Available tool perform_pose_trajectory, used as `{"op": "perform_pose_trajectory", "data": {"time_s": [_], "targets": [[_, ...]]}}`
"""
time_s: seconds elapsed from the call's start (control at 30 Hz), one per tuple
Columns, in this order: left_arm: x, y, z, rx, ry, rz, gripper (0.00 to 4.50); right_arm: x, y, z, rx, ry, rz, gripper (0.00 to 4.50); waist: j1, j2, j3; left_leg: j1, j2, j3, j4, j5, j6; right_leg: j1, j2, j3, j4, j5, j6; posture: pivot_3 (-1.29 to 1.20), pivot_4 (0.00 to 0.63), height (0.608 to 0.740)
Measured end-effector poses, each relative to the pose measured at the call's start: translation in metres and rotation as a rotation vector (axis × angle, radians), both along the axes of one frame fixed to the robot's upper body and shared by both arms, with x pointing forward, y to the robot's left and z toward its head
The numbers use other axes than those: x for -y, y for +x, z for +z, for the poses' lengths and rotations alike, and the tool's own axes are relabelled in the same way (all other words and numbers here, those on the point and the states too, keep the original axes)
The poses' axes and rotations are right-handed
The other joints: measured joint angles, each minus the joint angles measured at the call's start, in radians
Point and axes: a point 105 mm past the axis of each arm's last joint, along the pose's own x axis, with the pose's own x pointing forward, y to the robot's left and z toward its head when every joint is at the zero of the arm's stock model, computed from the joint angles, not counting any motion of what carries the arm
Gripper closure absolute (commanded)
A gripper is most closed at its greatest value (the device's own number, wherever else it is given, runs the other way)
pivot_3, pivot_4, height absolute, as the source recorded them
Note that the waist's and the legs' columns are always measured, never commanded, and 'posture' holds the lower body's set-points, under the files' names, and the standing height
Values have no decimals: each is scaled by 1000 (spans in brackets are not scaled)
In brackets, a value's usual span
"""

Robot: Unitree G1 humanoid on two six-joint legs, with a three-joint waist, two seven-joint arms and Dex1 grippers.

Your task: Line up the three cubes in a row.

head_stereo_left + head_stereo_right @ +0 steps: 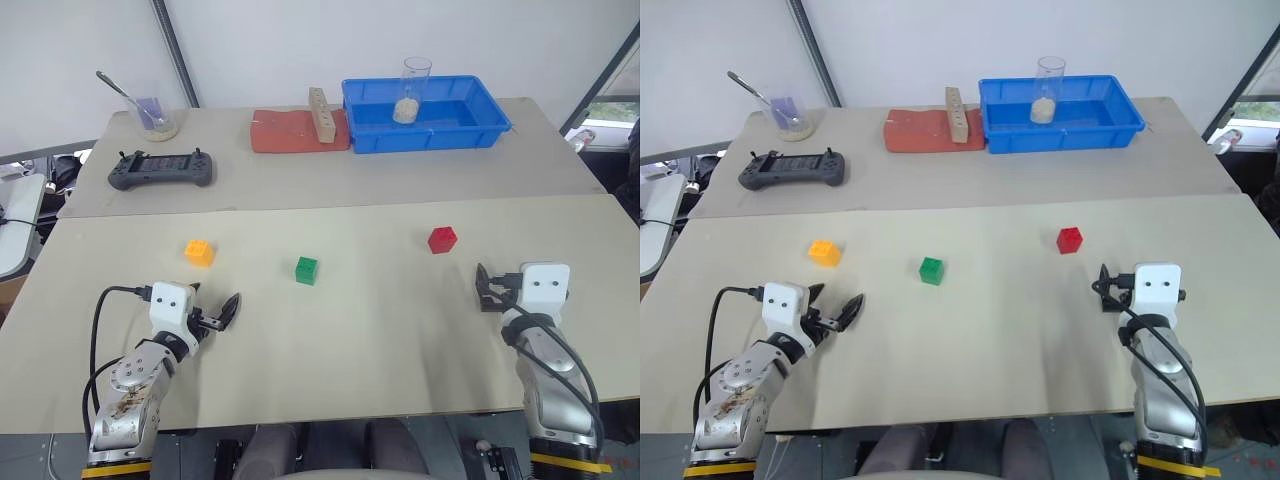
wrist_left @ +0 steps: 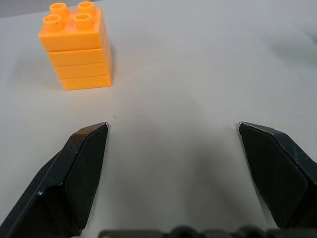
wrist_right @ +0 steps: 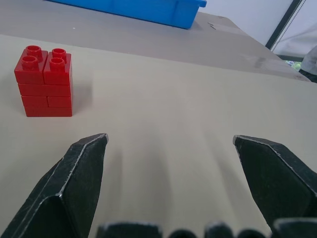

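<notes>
Three cubes sit apart on the surface: orange cube, green cube, red cube. Both left gripper and right gripper gape empty. Probably light, stiff, slick plastic; pinch flat opposite sides below the studs.

Soft, even daylight fills the scene, bright but without glare on the matte table. Shadows are faint and short: a pale smudge beside the red cube and a weak one beside the orange cube. Both head views are sharp to the far edge. In the wrist views, the near fingers blur slightly.
</notes>
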Motion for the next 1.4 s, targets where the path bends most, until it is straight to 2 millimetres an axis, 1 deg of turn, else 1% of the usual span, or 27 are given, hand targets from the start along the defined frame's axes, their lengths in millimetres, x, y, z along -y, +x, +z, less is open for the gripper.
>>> {"op": "perform_pose_trajectory", "data": {"time_s": [0.13,0.23,0.27,0.3,0.4,0.47,0.57,0.63,0.7,0.83,0.97,1.13,1.27,1.4], "targets": [[5,-3,1,-2,-16,-41,19,-2,0,1,-6,-1,30,0,-1,0,0,0,0,0,0,0,0,0,0,0,0,0,0,0,150,740],[19,-11,4,-4,-20,-147,19,-9,0,4,-13,-9,85,0,-1,0,0,0,0,0,0,0,0,0,0,0,0,0,0,0,150,740],[24,-12,9,9,-29,-193,19,-14,0,4,-17,0,117,0,0,-1,0,0,1,0,0,0,0,0,0,0,-1,0,0,0,150,740],[29,-13,16,25,-29,-233,19,-20,1,4,-22,6,150,0,-1,-1,0,0,1,0,0,0,0,0,0,0,-1,0,0,0,150,740],[42,-8,46,90,-26,-367,19,-36,1,0,-48,22,243,0,1,-1,1,0,1,0,0,0,0,0,0,0,-1,0,-1,0,150,740],[55,0,76,149,-18,-473,19,-49,5,1,-47,38,307,0,1,-1,1,0,1,0,0,0,0,0,0,0,-1,0,-1,0,150,740],[85,4,117,233,-27,-654,19,-57,21,6,-33,51,336,0,-3,-1,1,0,0,0,0,0,0,0,1,0,-1,0,-1,0,150,740],[101,2,130,248,-29,-752,19,-58,31,6,-28,68,320,0,-6,-1,1,0,0,0,-1,0,0,0,1,0,0,0,-1,0,150,740],[114,-1,134,227,-43,-835,19,-59,40,2,-35,97,301,0,-12,-2,1,0,0,0,-3,1,-1,1,1,0,1,0,-1,0,150,740],[128,-6,141,214,-47,-942,19,-64,58,-4,-53,143,281,0,-28,-2,2,-1,1,1,-5,2,-2,0,2,1,1,0,-1,0,150,740],[128,-3,143,214,-47,-954,19,-64,72,-1,-41,148,277,0,-28,-2,2,0,1,1,-5,2,-2,0,3,1,1,0,-1,0,150,740],[128,-3,143,210,-49,-953,19,-66,83,-6,-48,155,294,0,-27,-2,2,0,1,1,-4,2,-2,0,3,2,1,0,-1,0,150,740],[127,-2,143,210,-50,-948,0,-69,87,-5,-34,152,316,1149,-27,-2,2,0,1,1,-4,2,-2,0,3,2,1,0,-1,0,150,740],[126,-1,142,200,-56,-933,0,-72,87,-5,-28,143,325,2537,-28,-2,2,0,1,1,-4,2,-2,0,3,2,1,0,-1,0,150,740]]}}
